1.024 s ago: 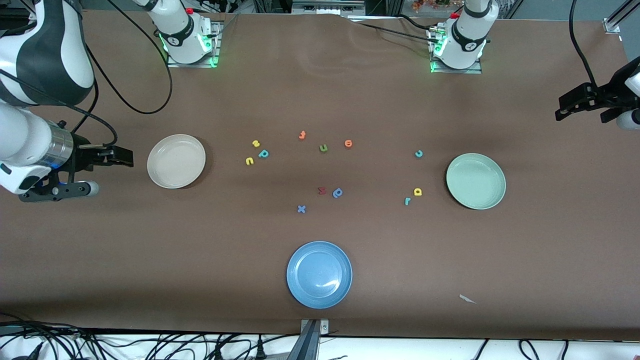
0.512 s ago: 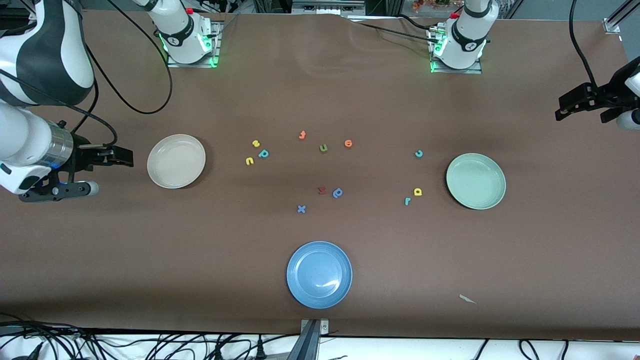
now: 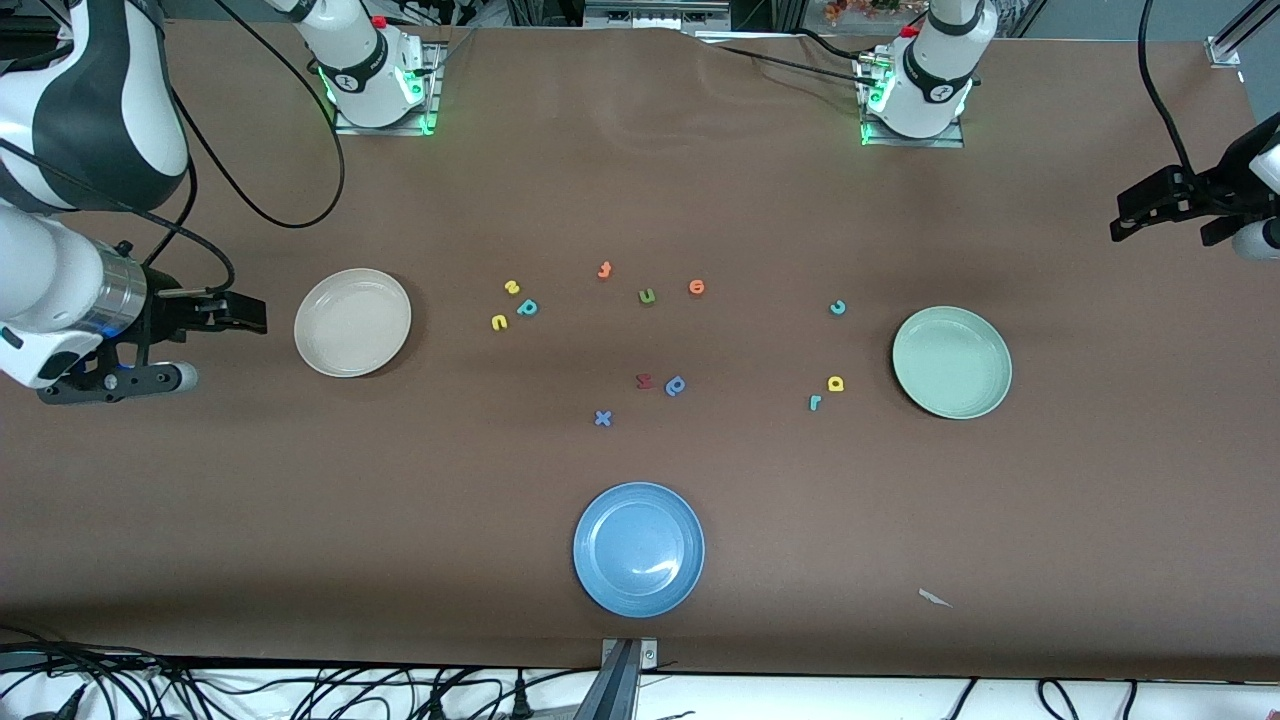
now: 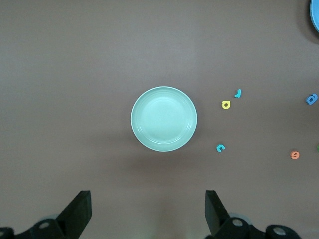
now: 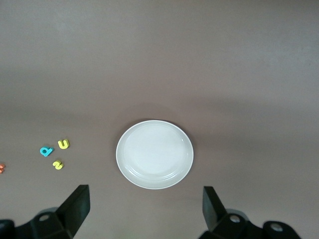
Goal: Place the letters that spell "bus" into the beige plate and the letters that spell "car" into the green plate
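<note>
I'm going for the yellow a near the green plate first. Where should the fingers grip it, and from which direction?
Come straight down with the left gripper, which is open. The yellow a lies flat, so pinch its outer edges across its width. The teal r sits close by but apart, so probably set the fingers away from it.

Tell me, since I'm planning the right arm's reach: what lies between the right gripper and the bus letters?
The beige plate, empty, sits between the right gripper and the bus letters, shown in the front view.
</note>
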